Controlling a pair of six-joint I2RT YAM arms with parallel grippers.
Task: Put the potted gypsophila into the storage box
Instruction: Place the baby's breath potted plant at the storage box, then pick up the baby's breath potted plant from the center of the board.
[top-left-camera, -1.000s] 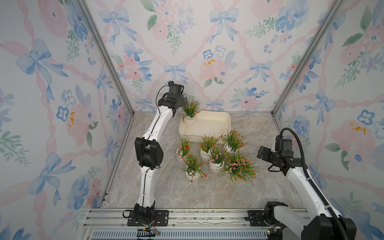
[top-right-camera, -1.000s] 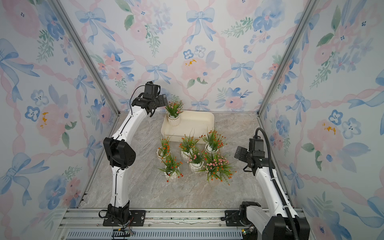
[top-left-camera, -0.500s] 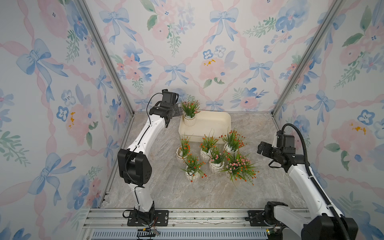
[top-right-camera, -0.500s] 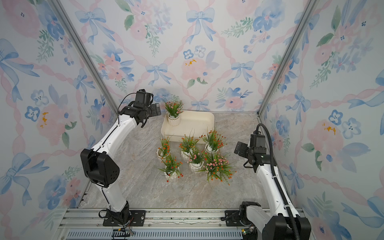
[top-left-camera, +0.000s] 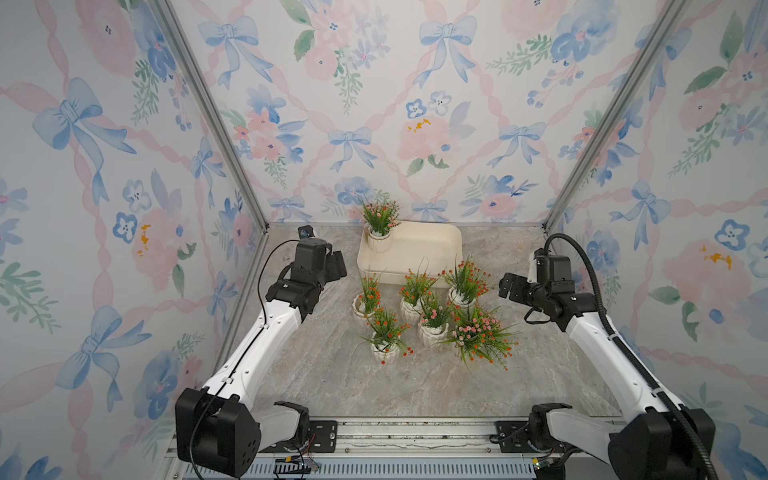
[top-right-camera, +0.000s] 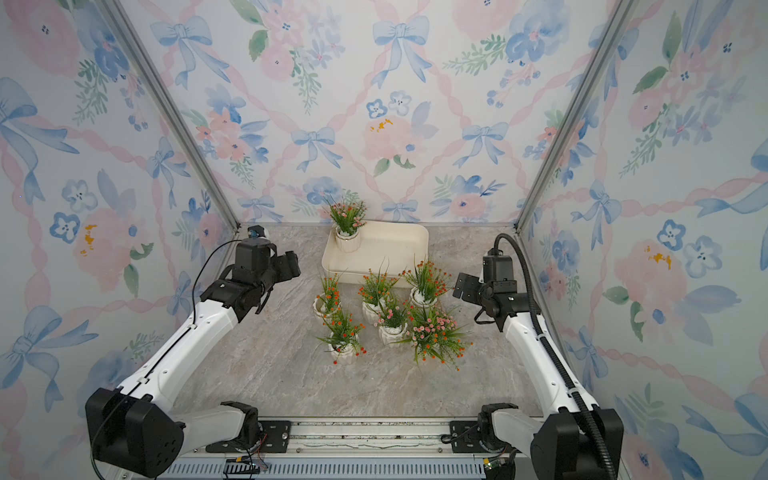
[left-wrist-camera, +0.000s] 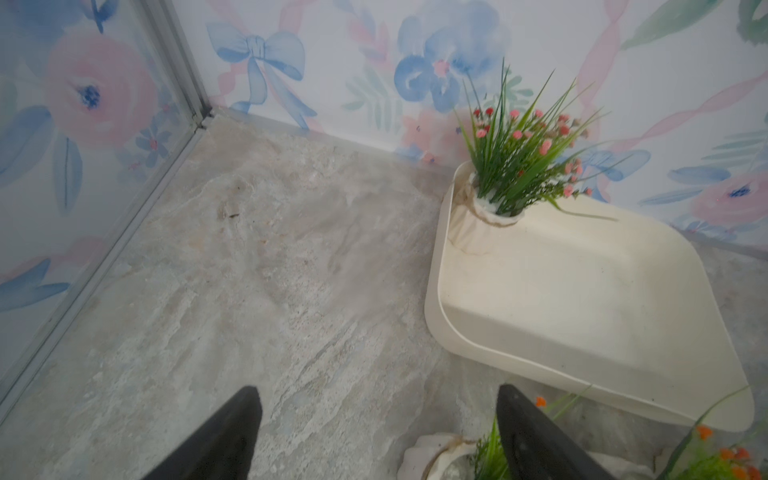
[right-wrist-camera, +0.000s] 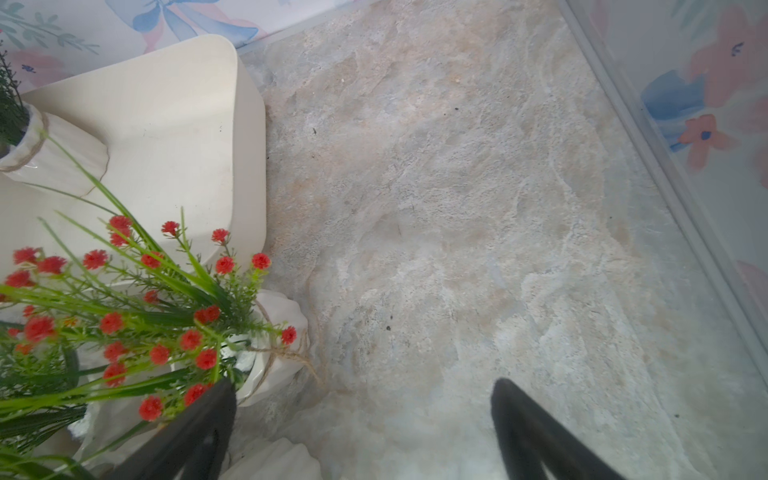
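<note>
The cream storage box (top-left-camera: 419, 249) lies at the back of the floor, and it shows in both top views (top-right-camera: 390, 249). One potted gypsophila (top-left-camera: 379, 237) with pink blossoms stands upright in its back left corner (left-wrist-camera: 478, 228). Several more pots (top-left-camera: 432, 328) cluster on the floor just in front of the box. My left gripper (top-left-camera: 338, 266) hangs open and empty left of the box, near the leftmost orange-flowered pot (left-wrist-camera: 436, 453). Right of the cluster, my right gripper (top-left-camera: 505, 286) is open and empty, with a red-flowered pot (right-wrist-camera: 276, 332) beside one finger.
Flowered walls with metal corner posts (top-left-camera: 216, 124) close in the marble floor (top-left-camera: 332, 374) on three sides. The arm bases sit on a rail (top-left-camera: 395, 432) at the front edge. The box (right-wrist-camera: 166, 124) has bare floor to its right.
My left arm has drawn back from the box's back left corner, down and toward the front left, leaving the pink-flowered pot standing in the box. The right gripper shifted slightly.
</note>
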